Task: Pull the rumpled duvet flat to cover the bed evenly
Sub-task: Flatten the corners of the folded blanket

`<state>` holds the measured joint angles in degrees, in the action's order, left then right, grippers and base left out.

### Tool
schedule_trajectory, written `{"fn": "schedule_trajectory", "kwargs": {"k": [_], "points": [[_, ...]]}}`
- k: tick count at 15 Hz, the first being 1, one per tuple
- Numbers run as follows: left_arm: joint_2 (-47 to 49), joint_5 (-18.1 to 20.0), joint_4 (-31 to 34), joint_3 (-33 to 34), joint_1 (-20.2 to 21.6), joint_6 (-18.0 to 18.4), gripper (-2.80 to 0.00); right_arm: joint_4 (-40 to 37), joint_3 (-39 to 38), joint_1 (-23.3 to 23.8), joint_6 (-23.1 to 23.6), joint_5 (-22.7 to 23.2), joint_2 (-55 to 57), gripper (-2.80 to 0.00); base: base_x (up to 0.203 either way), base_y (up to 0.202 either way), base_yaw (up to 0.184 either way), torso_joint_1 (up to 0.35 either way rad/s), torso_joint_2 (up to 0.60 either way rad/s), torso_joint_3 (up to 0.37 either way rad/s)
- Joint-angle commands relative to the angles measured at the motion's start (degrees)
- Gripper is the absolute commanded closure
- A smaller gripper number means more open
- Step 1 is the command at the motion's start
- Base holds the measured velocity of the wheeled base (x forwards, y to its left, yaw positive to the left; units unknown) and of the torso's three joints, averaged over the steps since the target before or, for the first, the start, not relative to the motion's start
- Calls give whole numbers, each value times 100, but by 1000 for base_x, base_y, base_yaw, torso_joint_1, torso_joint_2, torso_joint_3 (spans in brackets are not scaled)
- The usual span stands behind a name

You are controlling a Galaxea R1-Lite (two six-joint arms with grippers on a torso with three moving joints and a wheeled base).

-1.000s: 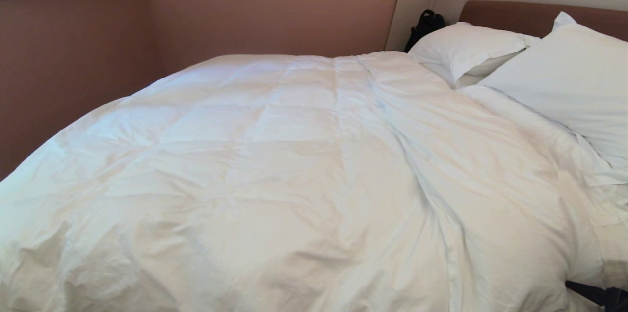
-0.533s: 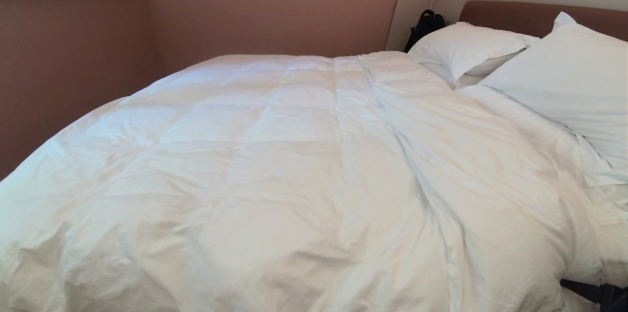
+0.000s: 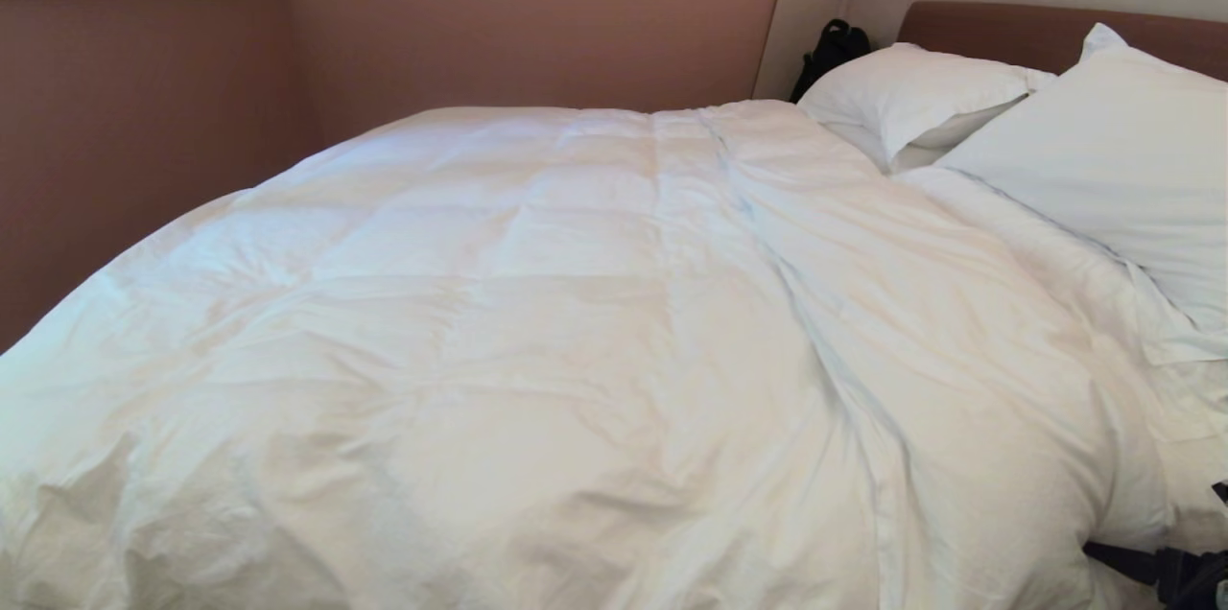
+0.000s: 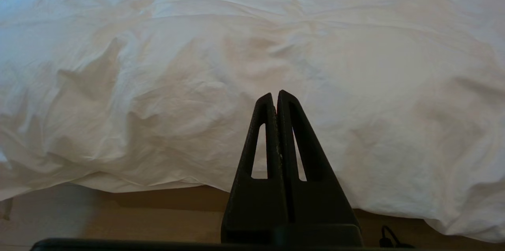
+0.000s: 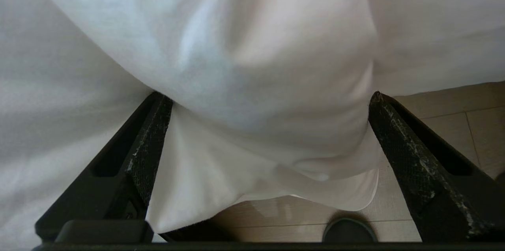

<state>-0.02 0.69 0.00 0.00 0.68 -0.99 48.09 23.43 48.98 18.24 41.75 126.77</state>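
The right gripper [image 5: 268, 144] stands with its jaws wide apart around a hanging fold of the duvet [image 3: 537, 332] at the bed's [image 3: 1065, 25] near right edge, not yet clamped; the left gripper [image 4: 275, 99], jaws pressed together and holding nothing, hangs off the near edge. If the jaws close on only the thin cover, I judge the fabric could slip out or drag the pillows [image 3: 1103, 150]. Pink-beige walls [image 3: 537, 15] lie beyond and pale floor [image 5: 453, 105] lies below.
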Motion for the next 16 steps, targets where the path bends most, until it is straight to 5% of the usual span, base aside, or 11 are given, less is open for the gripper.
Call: {"fn": "schedule_trajectory", "kwargs": {"k": [1, 3, 4, 16], "points": [[2, 2, 0, 0, 2, 2, 0, 25, -14, -11, 162, 26, 41, -280, 0, 0, 0, 0, 0, 0], [2, 2, 0, 0, 2, -6, 0, 17, -56, -19, 405, 26, 95, -280, 0, 0, 0, 0, 0, 0], [2, 2, 0, 0, 2, 2, 0, 16, -58, -20, 408, 26, 93, 0, 0, 0, 0, 0, 0, 0], [2, 2, 0, 0, 2, 2, 0, 47, -275, -9, 467, -29, 16, 0, 0, 0, 0, 0, 0, 0]]}}
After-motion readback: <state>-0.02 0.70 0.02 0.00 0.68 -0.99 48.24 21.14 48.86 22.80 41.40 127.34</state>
